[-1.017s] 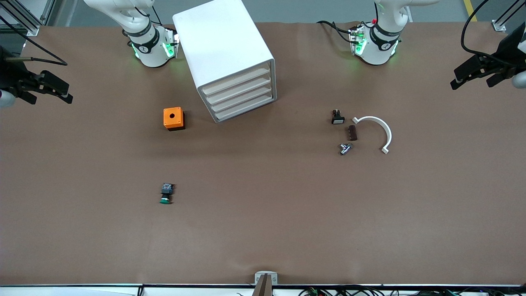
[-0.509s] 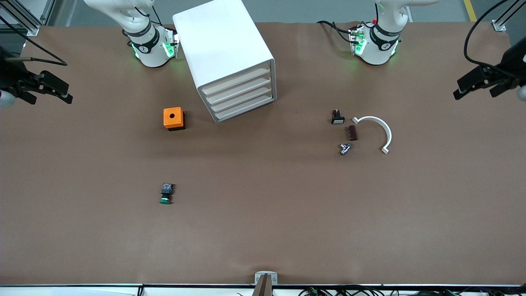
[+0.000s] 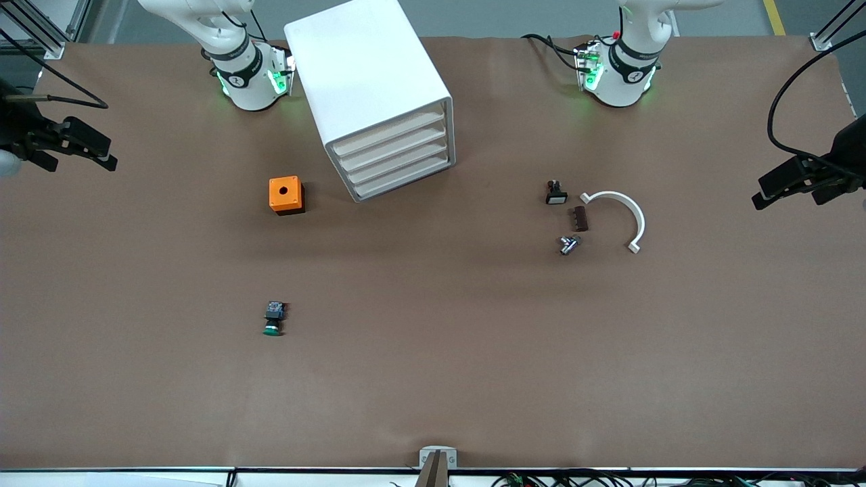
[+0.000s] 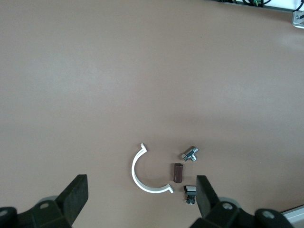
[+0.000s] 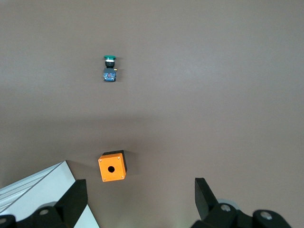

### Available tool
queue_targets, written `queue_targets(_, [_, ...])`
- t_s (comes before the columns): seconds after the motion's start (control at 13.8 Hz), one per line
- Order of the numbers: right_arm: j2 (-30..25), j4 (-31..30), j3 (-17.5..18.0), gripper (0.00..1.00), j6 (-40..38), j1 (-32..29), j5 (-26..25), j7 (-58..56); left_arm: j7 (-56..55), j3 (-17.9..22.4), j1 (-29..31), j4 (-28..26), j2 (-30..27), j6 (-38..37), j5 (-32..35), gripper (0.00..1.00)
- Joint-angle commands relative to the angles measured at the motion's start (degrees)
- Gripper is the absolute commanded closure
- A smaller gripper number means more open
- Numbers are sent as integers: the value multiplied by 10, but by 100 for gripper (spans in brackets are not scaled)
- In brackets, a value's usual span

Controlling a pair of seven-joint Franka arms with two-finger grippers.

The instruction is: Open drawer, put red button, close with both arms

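A white cabinet (image 3: pixel 369 74) stands near the robots' bases with four stacked drawers (image 3: pixel 396 154), all shut; its corner also shows in the right wrist view (image 5: pixel 42 192). The red button is out of view. My left gripper (image 3: pixel 788 193) hangs open and empty over the left arm's end of the table; in its wrist view (image 4: pixel 141 199) it is above a cluster of small parts. My right gripper (image 3: pixel 82 164) hangs open and empty over the right arm's end of the table, and its wrist view (image 5: pixel 140 202) looks down on the orange box.
An orange box with a hole (image 3: pixel 285 195) (image 5: pixel 112 166) sits beside the cabinet. A green-capped button (image 3: pixel 272 319) (image 5: pixel 109 69) lies nearer the front camera. A black switch (image 3: pixel 555 193) (image 4: pixel 189 192), brown block (image 3: pixel 580 218), metal fitting (image 3: pixel 568 244) and white arc (image 3: pixel 619 215) (image 4: pixel 142 175) lie together toward the left arm's end.
The left gripper has slid along its end of the table, lower in the front view. The right gripper has barely shifted. Nothing on the table has moved.
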Motion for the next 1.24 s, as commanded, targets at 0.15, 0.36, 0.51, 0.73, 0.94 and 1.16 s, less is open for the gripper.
queue_targets(0.15, [-14, -13, 1, 0, 5, -5, 8, -3, 2, -3, -4, 4, 0, -15, 30, 0])
queue_targets(0.36, [-14, -13, 1, 0, 4, -4, 8, -3, 2, -4, -5, 6, 0, -18, 30, 0])
queue_targets(0.51, [-14, -13, 1, 0, 4, -4, 8, -3, 2, -4, -4, 5, -1, -26, 29, 0])
queue_targets(0.73, [-14, -13, 1, 0, 2, -5, 8, -3, -3, -4, -1, 1, -3, -56, 24, 0])
queue_targets(0.94, [-14, -13, 1, 0, 3, -5, 8, -3, 3, -5, 3, -56, -39, -32, 18, 0])
queue_targets(1.16, [-14, -14, 1, 0, 3, -5, 8, -3, 9, -3, 4, -127, -92, 18, 17, 0])
